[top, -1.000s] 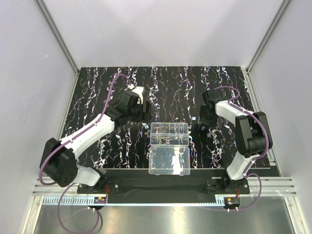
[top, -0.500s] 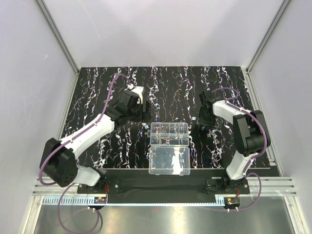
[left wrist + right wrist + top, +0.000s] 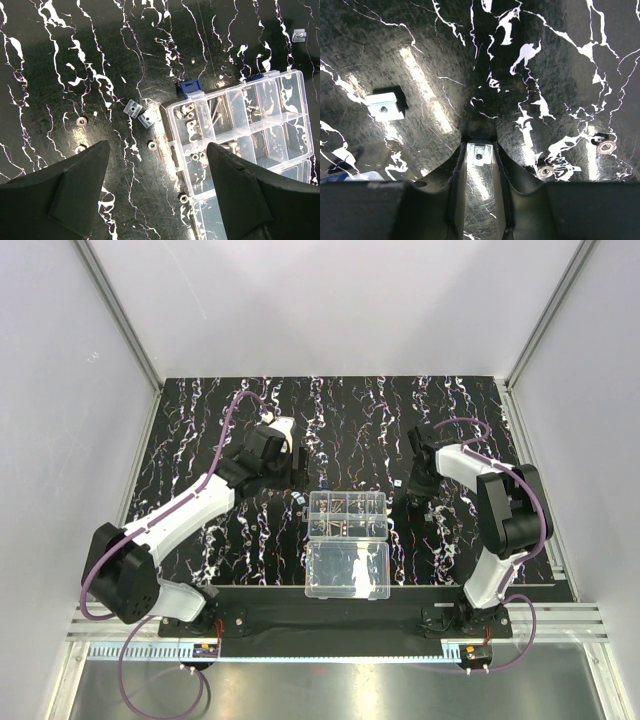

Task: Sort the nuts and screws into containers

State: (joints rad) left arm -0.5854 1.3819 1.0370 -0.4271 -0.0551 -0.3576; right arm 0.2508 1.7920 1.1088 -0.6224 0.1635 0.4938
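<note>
Left wrist cam: left gripper (image 3: 157,144) hangs w/ jaws wide apart, nothing in them, over loose nuts (image 3: 80,121) just beside the organizer box (image 3: 172,112), which already holds some screws (image 3: 217,107). Right side, big change vs a sec ago: right gripper (image 3: 479,146) has narrowed onto a square nut (image 3: 479,154) and looks pinched on it, nut still down on the bench, so the carry to the box should be next. Black mat (image 3: 200,400) w/ white-purple streaks, scratched & glary; pale walls (image 3: 320,310) close round it.

Bare mat (image 3: 350,410) across far side, organizer box (image 3: 347,568) blocking the middle, loose nuts (image 3: 152,145) scattered beside it
</note>
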